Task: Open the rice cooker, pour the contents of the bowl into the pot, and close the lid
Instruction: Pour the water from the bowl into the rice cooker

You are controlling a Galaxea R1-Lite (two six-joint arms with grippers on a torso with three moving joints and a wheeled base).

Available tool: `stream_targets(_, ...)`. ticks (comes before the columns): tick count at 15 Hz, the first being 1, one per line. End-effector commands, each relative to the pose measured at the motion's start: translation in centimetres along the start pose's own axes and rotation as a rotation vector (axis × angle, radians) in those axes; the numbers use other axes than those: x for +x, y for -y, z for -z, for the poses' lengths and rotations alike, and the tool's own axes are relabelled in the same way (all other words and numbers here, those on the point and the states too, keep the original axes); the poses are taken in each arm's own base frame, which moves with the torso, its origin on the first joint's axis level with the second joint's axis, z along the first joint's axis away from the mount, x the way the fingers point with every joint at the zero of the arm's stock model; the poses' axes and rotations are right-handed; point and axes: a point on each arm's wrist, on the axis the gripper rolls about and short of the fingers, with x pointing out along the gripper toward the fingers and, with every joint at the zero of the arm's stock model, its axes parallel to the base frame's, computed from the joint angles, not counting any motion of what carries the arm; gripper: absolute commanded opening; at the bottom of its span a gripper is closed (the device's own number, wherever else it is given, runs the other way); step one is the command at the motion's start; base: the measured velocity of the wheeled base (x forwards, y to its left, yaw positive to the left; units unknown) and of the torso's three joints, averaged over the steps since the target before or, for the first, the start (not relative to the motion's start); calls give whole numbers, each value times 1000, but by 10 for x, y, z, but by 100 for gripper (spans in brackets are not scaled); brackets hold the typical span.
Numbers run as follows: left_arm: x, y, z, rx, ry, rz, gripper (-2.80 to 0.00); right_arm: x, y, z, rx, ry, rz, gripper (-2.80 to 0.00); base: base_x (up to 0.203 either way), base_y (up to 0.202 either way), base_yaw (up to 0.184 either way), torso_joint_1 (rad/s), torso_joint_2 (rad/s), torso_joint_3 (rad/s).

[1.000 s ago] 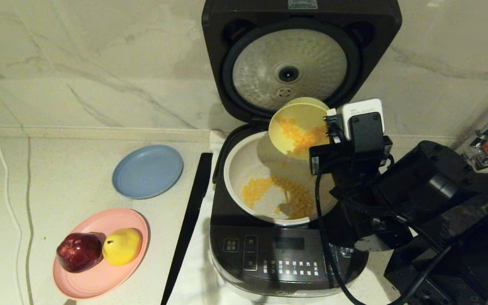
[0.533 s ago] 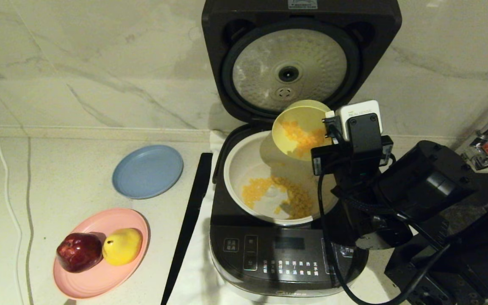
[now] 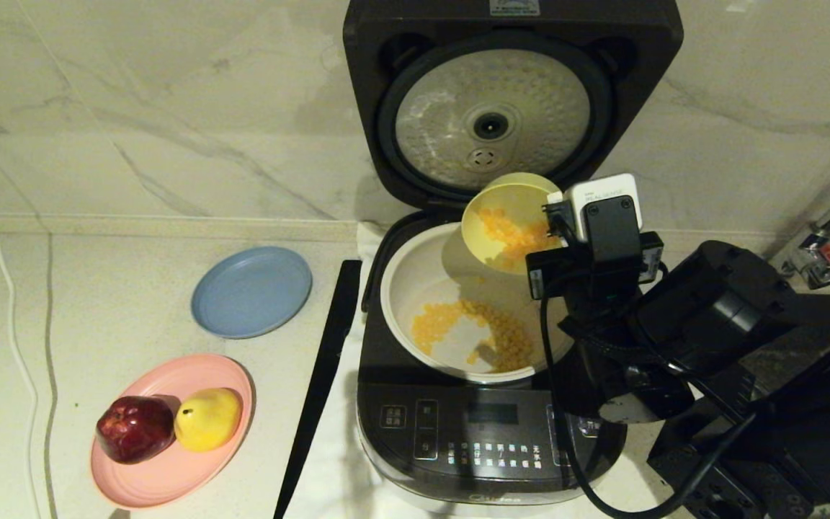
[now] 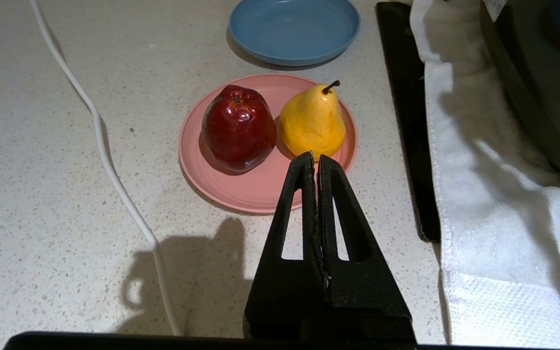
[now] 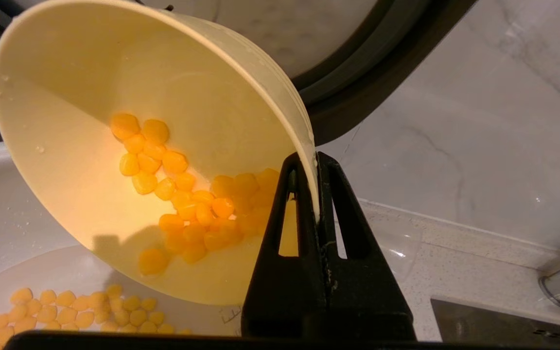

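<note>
Over the last second the bowl (image 3: pixel 512 223) has drifted slightly toward the front of the rice cooker (image 3: pixel 487 404) and kept its steep tilt, yet the clump of kernels (image 5: pixel 187 199) inside it has hardly thinned. They seem to cling to the damp wall, so the pour looks stalled: a good share already lies in the pot (image 3: pixel 415 288), the rest remains in the bowl. A steeper tip or a small shake is probably needed before the lid (image 3: pixel 509 108), standing upright and fully open behind, can come down.

The right end effector (image 5: pixel 316 160) is closed on the bowl's rim, one finger inside the wall and one outside, holding it over the rear right part of the pot with its mouth turned down toward the robot's left. The forearm reaches in from the right, across the cooker's front corner.

The left end effector (image 4: pixel 316 158) has its fingers pressed together on nothing, parked above the desk (image 4: pixel 42 194) near the pink plate (image 4: pixel 241 189) with an apple (image 4: pixel 236 127) and a pear (image 4: pixel 313 121).
</note>
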Motion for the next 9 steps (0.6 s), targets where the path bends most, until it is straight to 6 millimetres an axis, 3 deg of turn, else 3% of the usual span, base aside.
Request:
stream_targets(1, 1, 0, 2, 0, -8, 0, -280, -1, -2, 2, -9, -1, -1, -280, 0, 0, 0, 0, 0, 0)
stream_targets(3, 1, 0, 2, 0, -8, 1, -280, 2, 0, -8, 26, 23, 16, -280, 0, 0, 0, 0, 0, 0)
stream_targets(5, 1, 0, 2, 0, -8, -1, -280, 2, -4, 2, 0, 1, 5, -280, 0, 0, 0, 0, 0, 0)
stream_targets(6, 1, 0, 2, 0, -8, 0, -280, 5, 0, -8, 26, 25, 22, -280, 0, 0, 0, 0, 0, 0)
stream_targets(8, 1, 0, 2, -1, -8, 0, -280, 2, 0, -5, 15, 14, 14, -280, 0, 0, 0, 0, 0, 0)
stream_targets(9, 1, 0, 2, 0, -8, 1, -280, 1, 3, -14, 36, 31, 21, -280, 0, 0, 0, 0, 0, 0)
